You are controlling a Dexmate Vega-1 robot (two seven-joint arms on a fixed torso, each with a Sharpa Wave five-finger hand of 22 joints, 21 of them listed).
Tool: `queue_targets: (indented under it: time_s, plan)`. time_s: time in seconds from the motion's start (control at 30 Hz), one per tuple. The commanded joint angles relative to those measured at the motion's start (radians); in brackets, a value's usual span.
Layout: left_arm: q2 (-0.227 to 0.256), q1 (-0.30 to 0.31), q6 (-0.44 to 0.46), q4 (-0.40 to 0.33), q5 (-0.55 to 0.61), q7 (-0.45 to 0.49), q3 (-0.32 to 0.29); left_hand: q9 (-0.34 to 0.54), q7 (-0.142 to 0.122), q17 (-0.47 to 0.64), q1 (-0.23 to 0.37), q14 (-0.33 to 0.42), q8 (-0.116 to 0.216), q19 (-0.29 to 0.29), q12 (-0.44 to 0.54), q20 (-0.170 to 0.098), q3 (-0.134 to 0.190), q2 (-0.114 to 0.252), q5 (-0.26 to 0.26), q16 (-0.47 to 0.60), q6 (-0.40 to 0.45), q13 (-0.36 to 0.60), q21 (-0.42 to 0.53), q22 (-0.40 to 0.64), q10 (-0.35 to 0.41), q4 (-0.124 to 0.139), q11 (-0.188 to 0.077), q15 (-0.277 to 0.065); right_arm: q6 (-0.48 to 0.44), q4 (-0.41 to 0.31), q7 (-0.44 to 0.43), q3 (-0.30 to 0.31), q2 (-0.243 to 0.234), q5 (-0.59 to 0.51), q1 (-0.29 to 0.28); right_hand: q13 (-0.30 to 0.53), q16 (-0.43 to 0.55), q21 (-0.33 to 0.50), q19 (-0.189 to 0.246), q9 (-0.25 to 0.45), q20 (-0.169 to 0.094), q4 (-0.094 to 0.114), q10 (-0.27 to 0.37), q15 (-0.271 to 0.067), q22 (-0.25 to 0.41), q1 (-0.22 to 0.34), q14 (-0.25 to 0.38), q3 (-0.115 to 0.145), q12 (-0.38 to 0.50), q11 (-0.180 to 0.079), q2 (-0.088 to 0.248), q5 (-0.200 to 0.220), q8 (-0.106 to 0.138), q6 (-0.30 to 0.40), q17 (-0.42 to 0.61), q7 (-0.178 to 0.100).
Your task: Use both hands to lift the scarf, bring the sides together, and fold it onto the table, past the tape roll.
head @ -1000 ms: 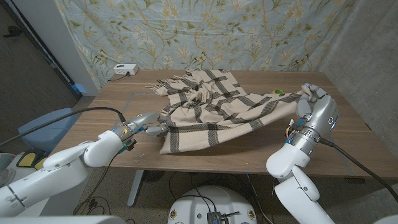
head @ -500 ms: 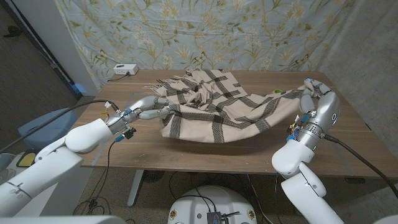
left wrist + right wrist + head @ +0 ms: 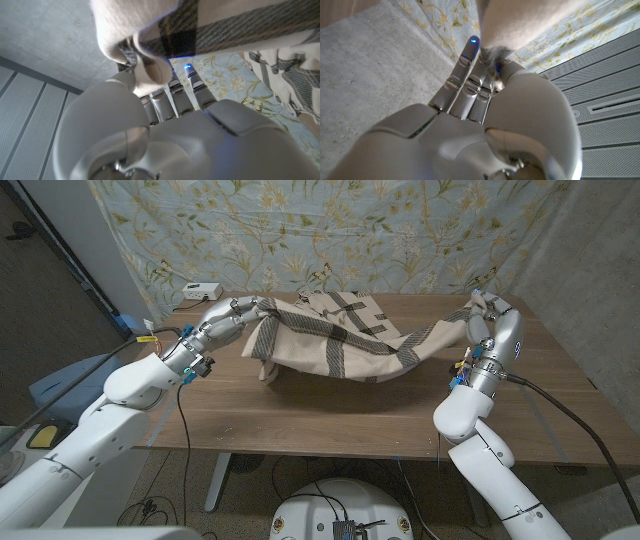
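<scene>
No readable labels or writing anywhere. Head view: plaid scarf (image 3: 340, 340) hangs slung above the wooden bench (image 3: 330, 415), sagging in the middle, far part still draped on the bench near the floral backdrop (image 3: 330, 230). Left robot hand (image 3: 232, 315) grips the scarf's left end; right robot hand (image 3: 487, 318) grips the right end, both raised. White box (image 3: 196, 291) sits at the bench's far left corner. Wrist views add close-ups: fingers (image 3: 165, 97) closed under bunched cloth; right fingers (image 3: 470, 85) clamped on a fuzzy cream edge.
</scene>
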Motion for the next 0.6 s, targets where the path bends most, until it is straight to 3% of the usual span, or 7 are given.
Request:
queue_targets:
  time_s: [0.03, 0.37, 0.6]
  plan:
    - [-0.014, -0.006, -0.011, -0.021, -0.067, 0.05, -0.043, 0.011, 0.067, 0.001, 0.008, 0.009, 0.13, 0.007, 0.012, 0.002, 0.013, -0.001, 0.007, -0.006, 0.069, 0.01, 0.011, 0.003, 0.0, -0.001, -0.009, -0.143, 0.133, 0.19, 0.043, -0.046, 0.003, 0.106, 0.215, 0.002, -0.003, 0.009, -0.006, 0.005, -0.073, -0.003, 0.029, -0.004, 0.002, -0.003, 0.003, 0.004, -0.006, 0.02, 0.008, 0.004, -0.002, 0.01, 0.006, 0.003]
    - [-0.031, 0.062, -0.017, -0.077, 0.089, 0.233, -0.116, 0.026, 0.072, 0.0, 0.008, 0.009, 0.138, 0.005, 0.024, 0.003, 0.02, -0.004, 0.006, -0.009, 0.067, 0.025, 0.015, 0.004, -0.003, 0.001, -0.003, -0.144, 0.155, 0.306, 0.051, -0.081, 0.013, 0.137, 0.354, 0.003, -0.005, 0.017, -0.009, 0.005, -0.073, -0.005, 0.033, -0.005, 0.001, -0.003, 0.002, 0.006, -0.012, 0.021, 0.008, 0.004, -0.005, 0.012, 0.008, 0.003]
    - [-0.046, 0.082, 0.03, -0.101, 0.147, 0.332, -0.153, 0.034, 0.074, 0.0, 0.01, 0.01, 0.143, 0.004, 0.031, 0.002, 0.026, -0.005, 0.006, -0.011, 0.066, 0.033, 0.018, 0.005, -0.006, 0.0, -0.002, -0.145, 0.149, 0.378, 0.062, -0.11, 0.013, 0.148, 0.439, 0.003, -0.005, 0.023, -0.012, 0.005, -0.074, -0.007, 0.034, -0.007, -0.001, -0.002, 0.003, 0.007, -0.017, 0.021, 0.008, 0.004, -0.006, 0.014, 0.01, 0.003]
